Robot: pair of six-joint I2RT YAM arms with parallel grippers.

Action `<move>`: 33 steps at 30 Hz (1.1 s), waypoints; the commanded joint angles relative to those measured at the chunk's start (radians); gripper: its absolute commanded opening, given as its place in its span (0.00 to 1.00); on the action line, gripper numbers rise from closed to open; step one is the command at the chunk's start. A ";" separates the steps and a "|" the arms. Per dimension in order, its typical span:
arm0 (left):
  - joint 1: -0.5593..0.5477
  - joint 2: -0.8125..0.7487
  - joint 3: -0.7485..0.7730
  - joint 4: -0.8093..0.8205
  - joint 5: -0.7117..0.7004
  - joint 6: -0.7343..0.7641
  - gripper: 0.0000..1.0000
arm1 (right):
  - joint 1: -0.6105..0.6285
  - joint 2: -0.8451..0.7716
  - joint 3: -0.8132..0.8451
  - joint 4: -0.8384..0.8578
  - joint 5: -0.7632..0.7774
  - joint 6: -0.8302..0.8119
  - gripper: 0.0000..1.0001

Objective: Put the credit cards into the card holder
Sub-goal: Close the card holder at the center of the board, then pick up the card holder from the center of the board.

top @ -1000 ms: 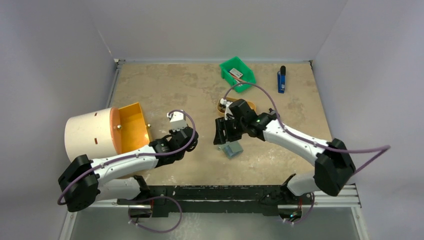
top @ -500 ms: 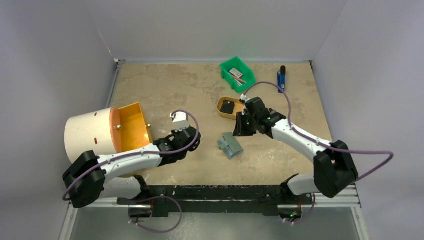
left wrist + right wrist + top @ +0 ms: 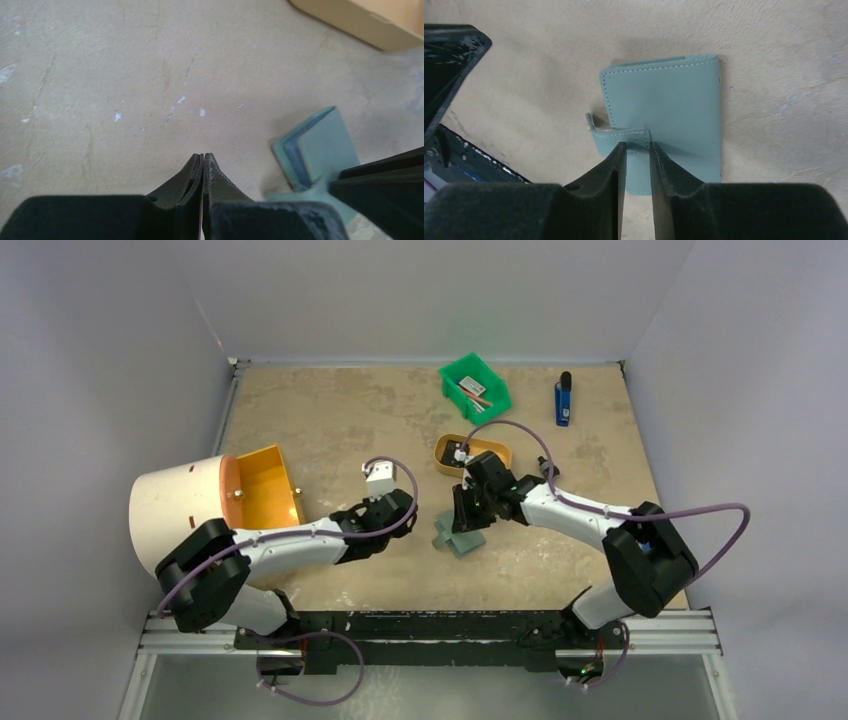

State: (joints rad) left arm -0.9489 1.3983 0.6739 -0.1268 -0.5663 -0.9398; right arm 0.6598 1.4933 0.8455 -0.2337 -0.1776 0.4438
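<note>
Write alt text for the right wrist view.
A folded grey-green card holder lies on a beige table. The right gripper reaches in from below, its jaws a narrow gap apart at the holder's strap; whether they pinch it is unclear.

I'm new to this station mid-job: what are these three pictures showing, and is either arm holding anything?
These are two white robot arms, the left arm and the right arm, bolted at the near edge of the table. The wide picture looks down from above and behind them. The other two come from a camera on each wrist. On the table lie the grey-green card holder, a tan tray, a green bin, a blue object and a big white drum. The right end effector is part open at the card holder's strap. The left end effector is shut beside the holder, with nothing visible in it.
</note>
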 commanded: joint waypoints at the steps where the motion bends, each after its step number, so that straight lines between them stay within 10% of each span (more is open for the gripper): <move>1: 0.008 0.020 0.070 0.075 0.039 0.026 0.00 | 0.025 0.025 -0.017 0.020 0.002 -0.011 0.25; 33: 0.051 0.273 0.100 0.268 0.340 -0.053 0.00 | 0.090 0.034 -0.068 0.106 -0.001 0.096 0.32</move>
State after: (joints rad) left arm -0.9092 1.6585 0.7845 0.1486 -0.2298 -0.9882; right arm 0.7395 1.5444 0.7963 -0.0612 -0.1825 0.5289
